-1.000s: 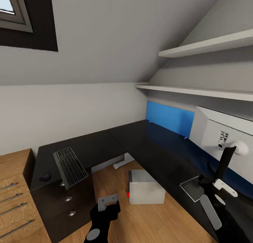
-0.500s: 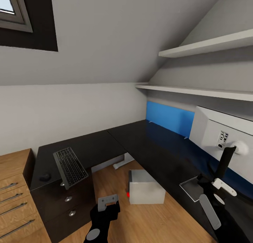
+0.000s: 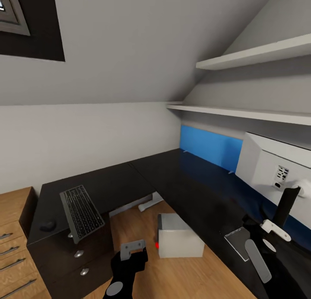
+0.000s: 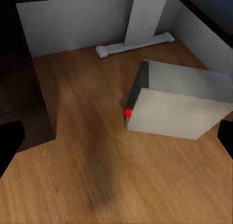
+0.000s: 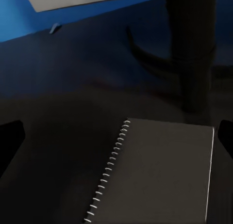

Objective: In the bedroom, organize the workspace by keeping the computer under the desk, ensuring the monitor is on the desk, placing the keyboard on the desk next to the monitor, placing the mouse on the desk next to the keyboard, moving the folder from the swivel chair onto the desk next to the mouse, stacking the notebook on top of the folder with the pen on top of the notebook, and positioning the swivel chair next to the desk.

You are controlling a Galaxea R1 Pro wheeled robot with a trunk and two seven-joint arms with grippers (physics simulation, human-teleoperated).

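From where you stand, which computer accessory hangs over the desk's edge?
The keyboard: its near end juts past the desk edge, while the mouse sits fully on top.

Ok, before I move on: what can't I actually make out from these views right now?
- Wide monitor with white back: head view, cut off by the right edge; screen side faces away.
- Dark spiral-bound notebook: right wrist view, cut off by the frame edge.
- Right gripper: head view, open or shut unclear against the large black desk.
- Small black mouse: head view, too small for detail.
- Pale grey box-shaped computer: its far side is hidden.
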